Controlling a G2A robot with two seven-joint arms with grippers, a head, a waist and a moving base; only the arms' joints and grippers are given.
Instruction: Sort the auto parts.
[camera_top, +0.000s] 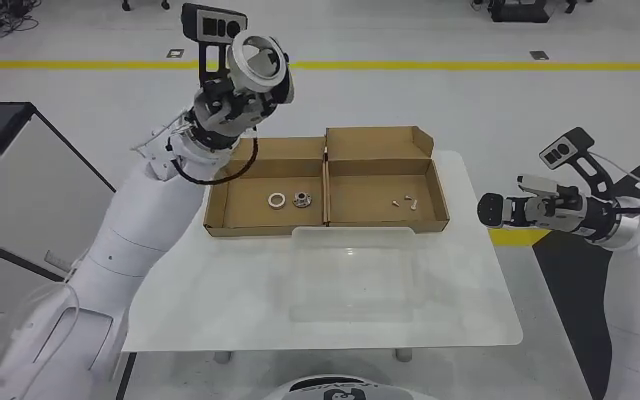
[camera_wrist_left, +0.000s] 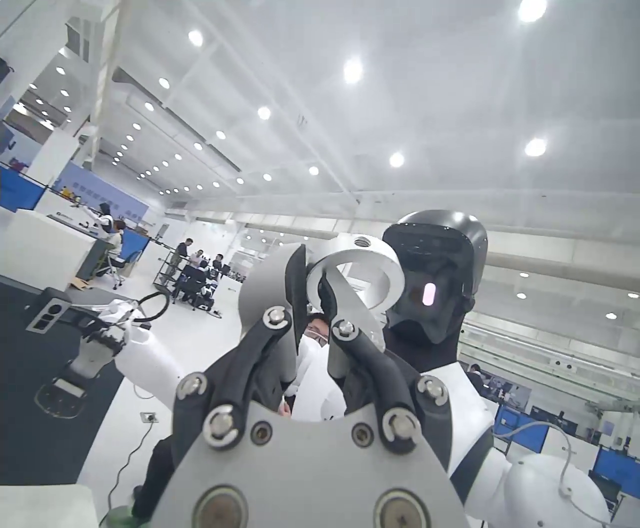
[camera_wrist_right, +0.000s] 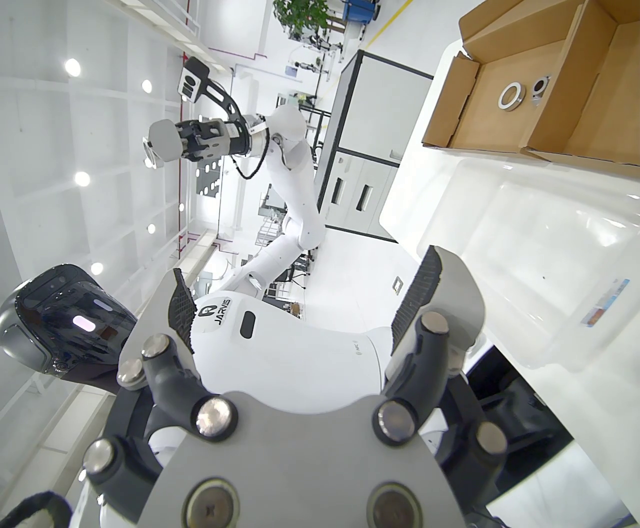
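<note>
My left gripper (camera_wrist_left: 312, 280) is raised high above the table's far left, beyond the cardboard box (camera_top: 222, 205), and is shut on a large silver metal ring (camera_wrist_left: 372, 250) with a threaded hole in its rim. From above, that ring (camera_top: 258, 58) faces the camera over the left gripper (camera_top: 245, 78). The box's left compartment holds a smaller ring (camera_top: 275, 200) and a dark bushing (camera_top: 301, 198). Small bolts (camera_top: 402, 201) lie in its right compartment. My right gripper (camera_top: 487, 210) hangs open and empty off the table's right edge, its fingers (camera_wrist_right: 425, 285) spread wide.
A clear plastic bin (camera_top: 352, 272) stands on the white table (camera_top: 470, 320) in front of the box, also seen as the bin (camera_wrist_right: 550, 240) from the right wrist. A grey cabinet (camera_top: 40, 170) stands left of the table.
</note>
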